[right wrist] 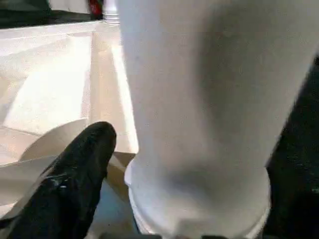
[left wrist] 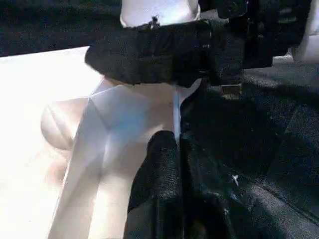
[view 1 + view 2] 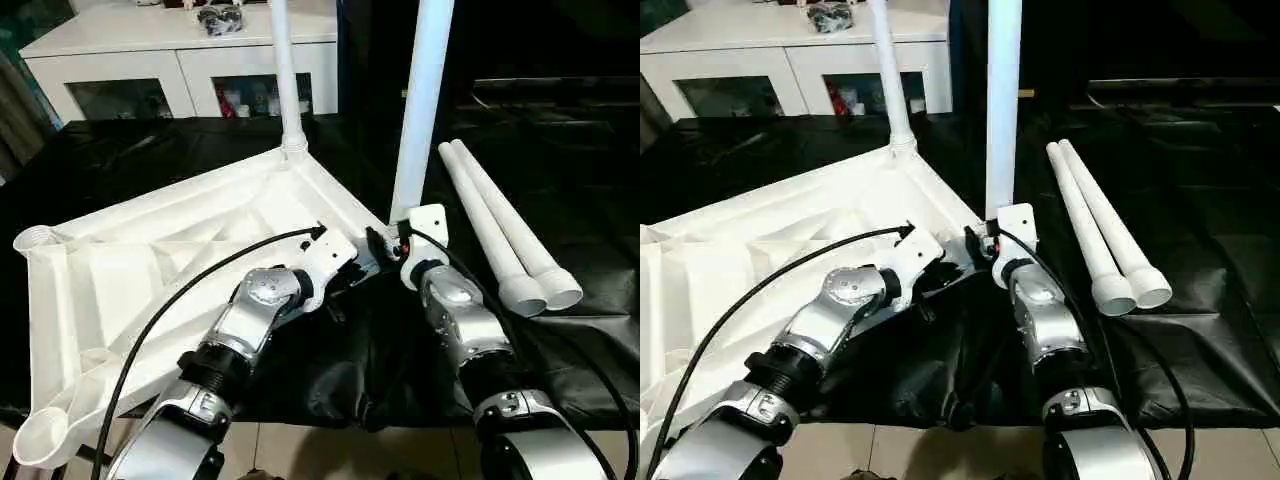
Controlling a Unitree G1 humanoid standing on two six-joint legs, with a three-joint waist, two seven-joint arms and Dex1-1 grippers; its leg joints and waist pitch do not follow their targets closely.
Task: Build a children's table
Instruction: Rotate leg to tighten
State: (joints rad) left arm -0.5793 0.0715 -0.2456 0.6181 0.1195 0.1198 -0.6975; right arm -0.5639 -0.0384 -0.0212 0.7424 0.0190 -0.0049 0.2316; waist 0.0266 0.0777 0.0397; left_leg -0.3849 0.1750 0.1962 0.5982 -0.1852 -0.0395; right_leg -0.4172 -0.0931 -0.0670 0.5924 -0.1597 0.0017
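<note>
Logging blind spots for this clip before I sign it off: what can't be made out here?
- Near leg: whether its base sits fully in the tabletop socket; the right gripper hides the joint in both eye views.
- Both standing legs, including the far leg: tops cut off by the eye views' upper edge.
- Items on the cabinet: too small to identify.
- Right wrist view: near leg too close, hiding what lies beyond it.

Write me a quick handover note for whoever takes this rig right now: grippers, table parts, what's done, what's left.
Left gripper: shut on the rim of the white ribbed plastic tabletop, which lies upside down on the black-covered bench.
Right gripper: at the base of the near upright white tube leg; its fingers are opening.
Done: far upright leg stands in its corner socket; near leg stands at its corner.
Left: two loose white tube legs lie to the right; two corner sockets are unfilled.
</note>
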